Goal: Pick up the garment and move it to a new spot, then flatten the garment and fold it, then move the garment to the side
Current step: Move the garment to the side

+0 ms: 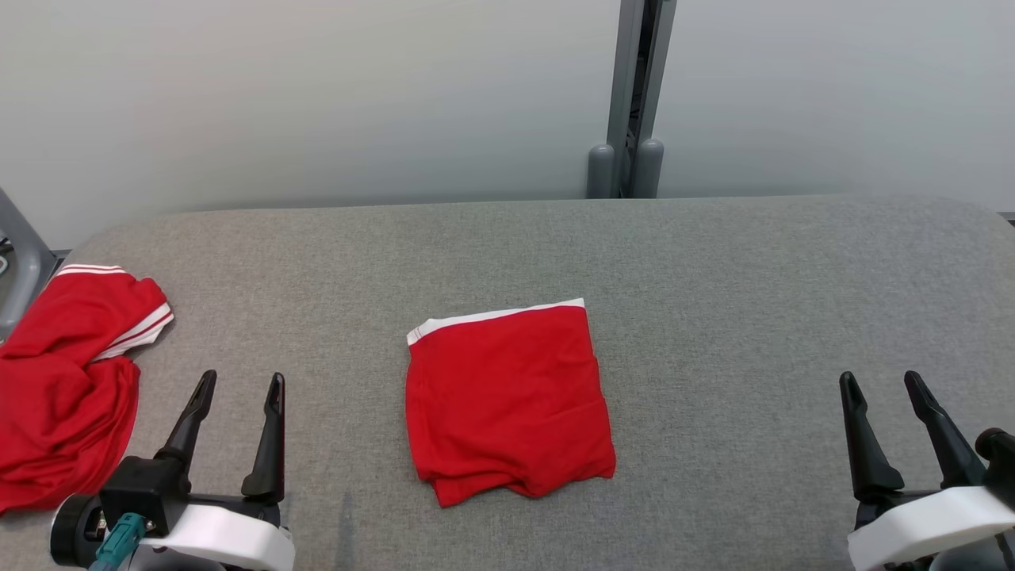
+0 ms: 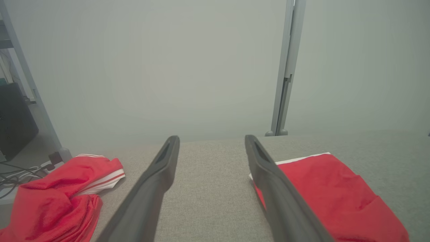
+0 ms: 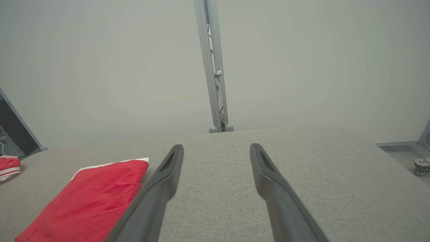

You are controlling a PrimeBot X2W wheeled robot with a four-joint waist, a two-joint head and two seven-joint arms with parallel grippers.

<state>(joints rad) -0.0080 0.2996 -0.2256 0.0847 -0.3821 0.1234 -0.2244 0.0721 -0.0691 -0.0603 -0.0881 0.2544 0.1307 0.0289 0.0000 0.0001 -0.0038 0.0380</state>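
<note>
Garment (image 1: 507, 400) is lying folded between the left gripper (image 1: 242, 377) and right gripper (image 1: 879, 374), well apart from both, whose jaws are standing spread and empty; pinching all layers together is looking wisest.

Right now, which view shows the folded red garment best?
The head view: the folded red garment lies whole and uncovered, its white band at the far edge. In the left wrist view a finger of the left gripper covers part of it; the right wrist view cuts off its near end.
</note>
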